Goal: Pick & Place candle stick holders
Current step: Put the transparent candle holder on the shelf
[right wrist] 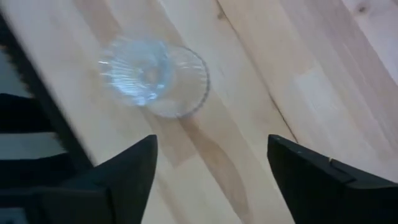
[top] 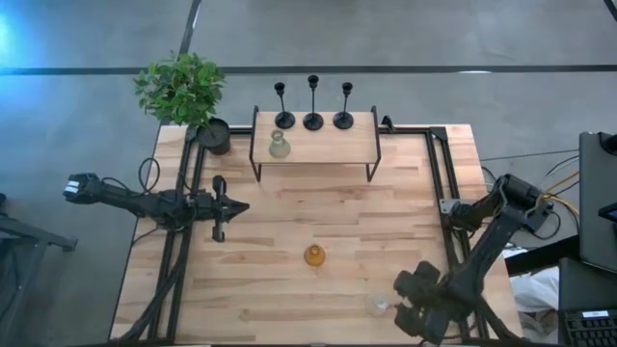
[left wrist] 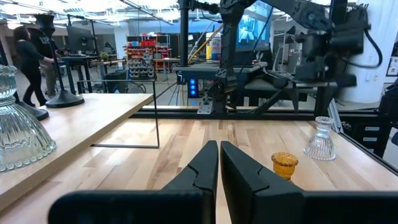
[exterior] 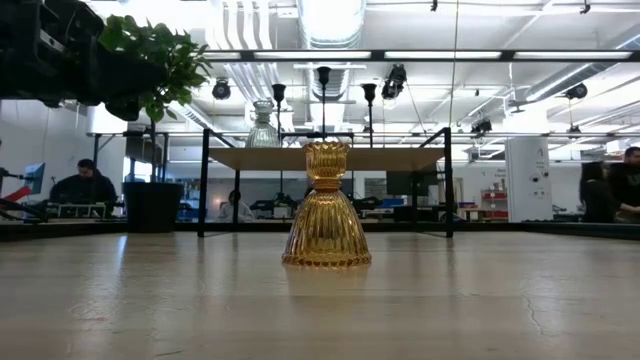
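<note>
Three black candle stick holders (top: 313,118) stand upright on their round bases in a row on a raised wooden shelf (top: 328,146) at the table's far edge; the low view shows their tops (exterior: 323,75). My right gripper (right wrist: 211,155) is open near the table's front right corner (top: 407,301). It points steeply down, with a clear glass vase (right wrist: 155,78) on the table just beyond its fingertips. My left gripper (left wrist: 219,149) is shut and level at the table's left side (top: 241,205), with nothing in it.
An amber glass vase (top: 314,255) stands mid-table, also in the low view (exterior: 325,205). A greenish glass vase (top: 279,146) sits on the shelf's left part. A potted plant (top: 214,135) stands at the far left. Black frame rails (top: 439,183) run along both sides.
</note>
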Robot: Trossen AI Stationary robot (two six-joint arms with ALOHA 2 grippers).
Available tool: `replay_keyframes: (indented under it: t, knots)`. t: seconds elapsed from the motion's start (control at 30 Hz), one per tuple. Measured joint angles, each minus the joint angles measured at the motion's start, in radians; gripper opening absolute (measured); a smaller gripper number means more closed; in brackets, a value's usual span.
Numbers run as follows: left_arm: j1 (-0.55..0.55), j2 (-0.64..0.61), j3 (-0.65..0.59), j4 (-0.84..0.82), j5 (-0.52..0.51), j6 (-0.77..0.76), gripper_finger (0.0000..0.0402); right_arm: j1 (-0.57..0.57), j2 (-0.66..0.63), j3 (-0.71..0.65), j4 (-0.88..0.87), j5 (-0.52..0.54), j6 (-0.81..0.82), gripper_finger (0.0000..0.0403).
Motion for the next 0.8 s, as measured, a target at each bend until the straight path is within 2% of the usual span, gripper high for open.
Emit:
replay_keyframes:
  t: [0.17, 0.37, 0.8]
  knots:
    - [0.000, 0.000, 0.000, -0.001, 0.000, 0.000, 0.0025, -0.018, 0.062, 0.000, 0.040, -0.066, 0.024, 0.0329]
    - [0.000, 0.000, 0.000, -0.008, 0.000, 0.000, 0.0025, -0.031, 0.083, 0.000, 0.174, -0.037, -0.038, 0.0359]
    - [0.000, 0.000, 0.000, -0.008, 0.000, 0.000, 0.0025, -0.112, 0.090, -0.010, 0.206, -0.012, -0.112, 0.0342]
